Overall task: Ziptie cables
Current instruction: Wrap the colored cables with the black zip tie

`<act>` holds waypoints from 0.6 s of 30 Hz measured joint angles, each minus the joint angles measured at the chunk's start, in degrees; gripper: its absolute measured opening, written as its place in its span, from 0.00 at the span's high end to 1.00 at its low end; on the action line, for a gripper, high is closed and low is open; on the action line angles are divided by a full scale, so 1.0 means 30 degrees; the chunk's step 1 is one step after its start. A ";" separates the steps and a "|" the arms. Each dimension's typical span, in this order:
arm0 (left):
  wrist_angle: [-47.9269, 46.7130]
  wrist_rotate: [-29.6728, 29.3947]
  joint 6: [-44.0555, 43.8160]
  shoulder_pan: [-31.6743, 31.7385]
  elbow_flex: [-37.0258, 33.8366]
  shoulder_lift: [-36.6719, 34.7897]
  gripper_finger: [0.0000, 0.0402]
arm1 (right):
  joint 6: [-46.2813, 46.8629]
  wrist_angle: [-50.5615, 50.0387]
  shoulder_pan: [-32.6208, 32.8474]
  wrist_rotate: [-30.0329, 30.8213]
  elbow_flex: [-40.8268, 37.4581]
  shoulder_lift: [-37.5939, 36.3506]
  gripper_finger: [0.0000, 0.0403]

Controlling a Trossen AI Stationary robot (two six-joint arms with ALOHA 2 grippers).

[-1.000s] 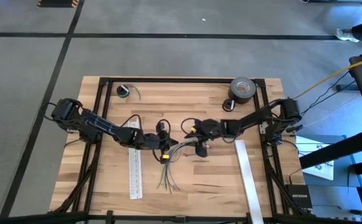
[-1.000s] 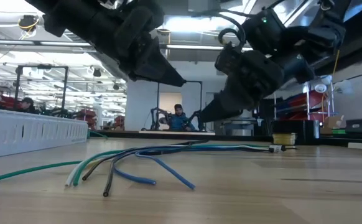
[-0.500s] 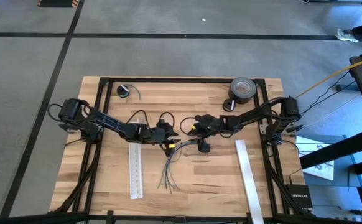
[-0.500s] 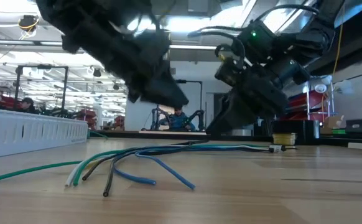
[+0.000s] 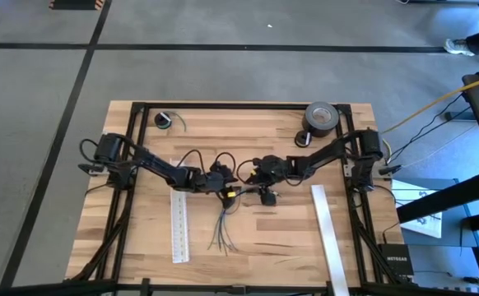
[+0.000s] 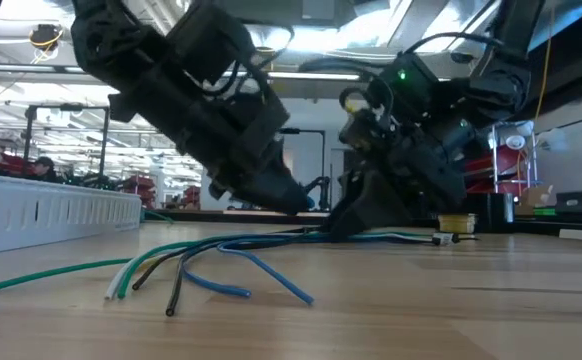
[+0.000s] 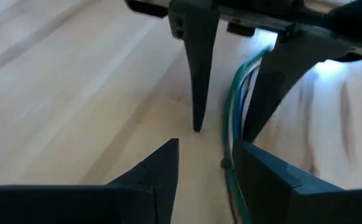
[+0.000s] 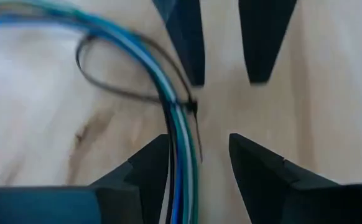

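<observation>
Cables (image 5: 224, 215) lie on the bench (image 5: 272, 247), ziptie (image 8: 128, 93) looped loosely round them between both grippers. Left gripper (image 7: 206, 158) and right gripper (image 8: 199, 149) spread, holding nothing; you likely cinch next.

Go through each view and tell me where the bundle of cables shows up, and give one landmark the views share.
High view: the cables run from between the two grippers at table centre toward the near edge, ends fanned out.
Low view: cables lie across the tabletop, loose ends at left foreground.
Left wrist view: cables pass beside this arm's fingers, toward the other gripper.
Right wrist view: cables curve through, looped by a ziptie.
Shared landmark: the ziptie, where both grippers meet.
</observation>
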 joint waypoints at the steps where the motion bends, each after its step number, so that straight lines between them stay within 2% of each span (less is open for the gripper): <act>1: 0.0029 -0.0007 0.0025 0.0015 -0.0007 0.0129 0.67 | 0.0006 0.0145 -0.0007 0.0203 0.0007 0.0105 0.62; 4: 0.0218 -0.0007 -0.0170 0.0038 -0.0002 0.0345 0.67 | -0.0108 0.0512 -0.0164 0.0556 0.0076 0.0134 0.68; 12: 0.1049 0.0001 -0.0234 0.0229 0.0015 0.0737 0.67 | 0.0807 0.0476 -0.0144 0.0034 0.0071 0.0122 0.93; 15: 0.0933 -0.0007 -0.0410 0.0381 0.0015 0.0737 0.67 | 0.1545 -0.0154 -0.0146 0.0028 0.0226 -0.0007 0.94; 18: 0.0954 -0.0011 -0.0129 0.0528 0.0015 0.0737 0.67 | 0.1645 -0.1572 -0.0146 0.0104 0.0700 -0.0446 0.89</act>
